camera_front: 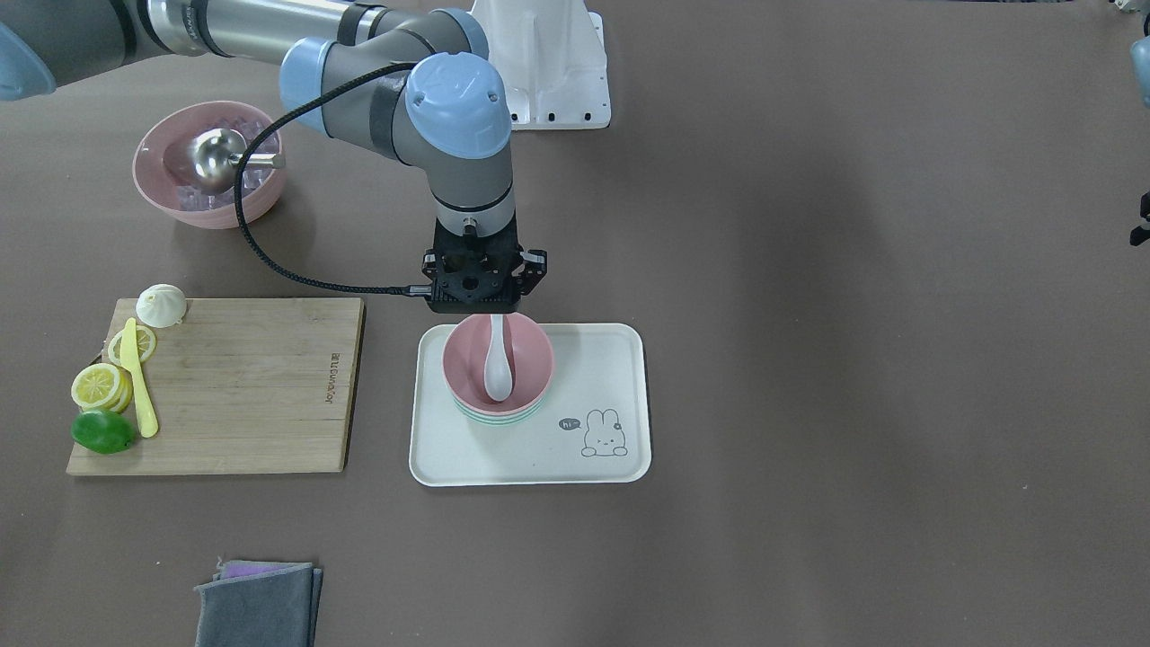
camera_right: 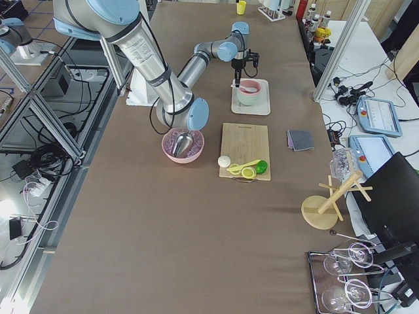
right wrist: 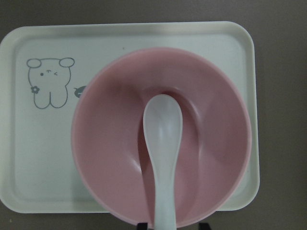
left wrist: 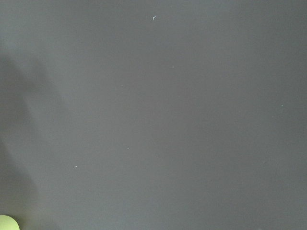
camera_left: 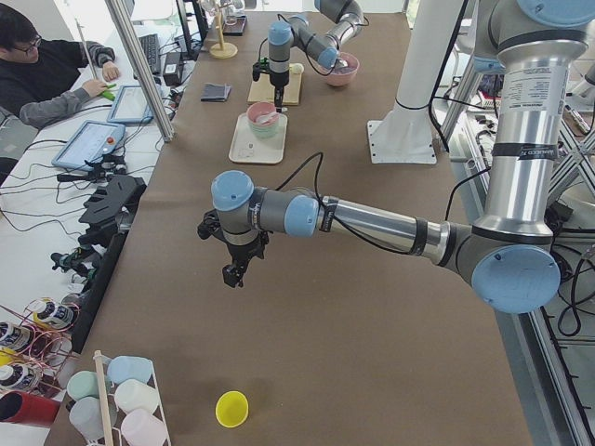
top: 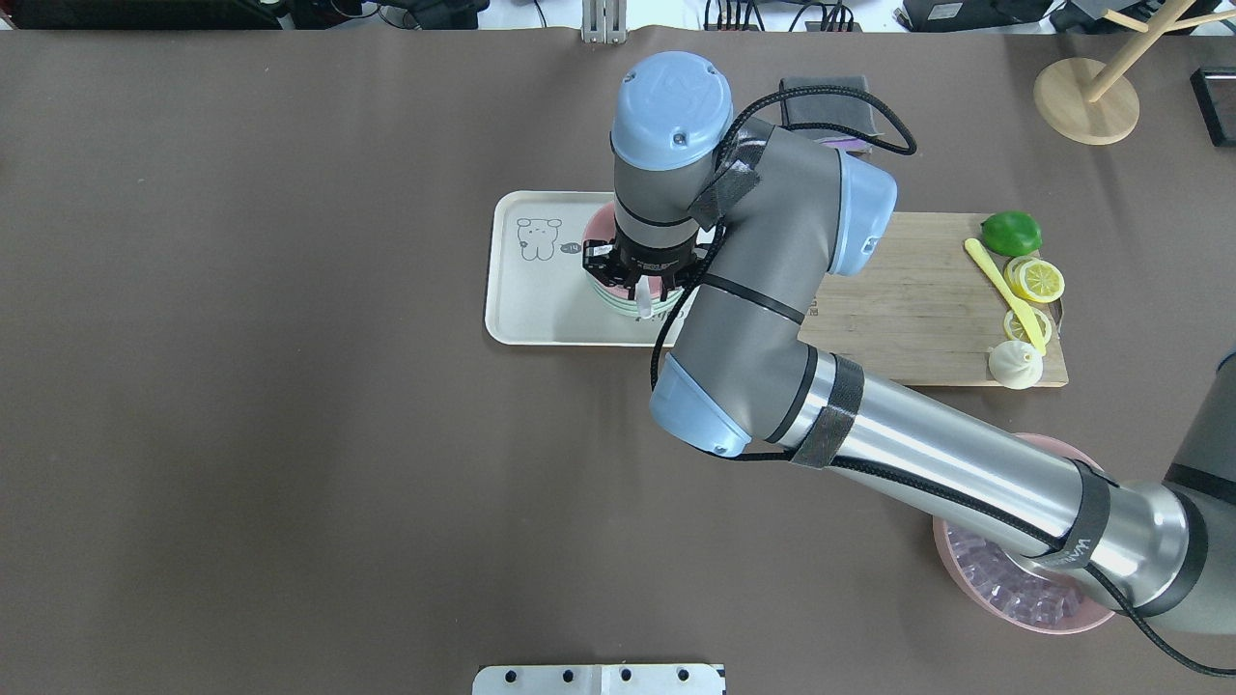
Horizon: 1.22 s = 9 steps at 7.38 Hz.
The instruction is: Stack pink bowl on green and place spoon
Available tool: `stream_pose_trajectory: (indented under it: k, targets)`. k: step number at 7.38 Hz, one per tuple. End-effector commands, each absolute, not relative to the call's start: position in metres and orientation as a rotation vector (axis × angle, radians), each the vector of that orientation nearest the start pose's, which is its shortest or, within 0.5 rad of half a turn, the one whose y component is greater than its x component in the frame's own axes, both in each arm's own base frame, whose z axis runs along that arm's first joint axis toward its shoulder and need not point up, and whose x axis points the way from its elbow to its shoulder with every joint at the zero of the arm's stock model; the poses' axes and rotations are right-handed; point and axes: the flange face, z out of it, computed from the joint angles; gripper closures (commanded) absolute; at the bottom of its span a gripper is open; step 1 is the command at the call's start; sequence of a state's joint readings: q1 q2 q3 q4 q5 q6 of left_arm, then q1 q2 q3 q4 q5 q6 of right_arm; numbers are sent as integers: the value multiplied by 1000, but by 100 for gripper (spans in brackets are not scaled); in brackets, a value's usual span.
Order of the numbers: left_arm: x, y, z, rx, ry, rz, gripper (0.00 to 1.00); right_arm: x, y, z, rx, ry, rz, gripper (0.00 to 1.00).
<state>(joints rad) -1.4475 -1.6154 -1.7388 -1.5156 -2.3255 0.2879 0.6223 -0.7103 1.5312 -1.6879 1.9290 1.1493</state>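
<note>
Two arms, only one matters. The right arm (top: 763,290) reaches over the table (camera_front: 809,359) to the tray (camera_front: 611,359). The left arm (camera_left: 372,223) hangs well apart over bare table, and its left gripper (camera_left: 232,271) shows only from the side, so you cannot tell whether it is parted or closed. On the tray the pink bowl (camera_front: 530,359) sits nested in the green bowl (camera_front: 499,419), of which only a thin rim shows beneath, so stacking looks done. The spoon (camera_front: 498,368) lies with its scoop on the pink bowl's floor and its handle leaning on the rim on the robot's side, up between the jaws of the right gripper (camera_front: 488,305). In the wrist view the jaws stand wider than the handle, with a gap on each side, so the spoon looks let go and resting on its own. Step in hand, by my read, is release and retreat. Lift straight up with no sideways drift, or a finger may catch the handle and flip the spoon out or shift the stack. Keep the jaws wide until clear of the handle tip.
</note>
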Motion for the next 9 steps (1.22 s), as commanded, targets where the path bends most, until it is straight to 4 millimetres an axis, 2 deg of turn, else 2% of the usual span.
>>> stream_pose_trajectory:
  k: [1, 3, 4, 5, 6, 8, 9]
  targets:
    - [-2, -516, 560, 212, 745, 446, 2, -530, -508, 162, 68, -760, 72, 1]
    - [-2, -514, 564, 192, 747, 432, 2, -511, -527, 166, 94, -752, 65, 0]
    - [-5, -505, 577, 149, 750, 369, 2, -491, -544, 178, 116, -738, 54, 0]
    - [-21, -491, 591, 111, 752, 256, 2, -464, -562, 197, 129, -719, 62, 0]
    - [-43, -486, 592, 122, 751, 213, 2, -429, -572, 216, 145, -712, 85, 0]
    - [-86, -442, 614, 99, 747, 98, 2, -340, -582, 261, 215, -679, 40, 0]
    - [-105, -420, 632, 81, 747, 42, 2, -303, -598, 281, 205, -671, 22, 0]
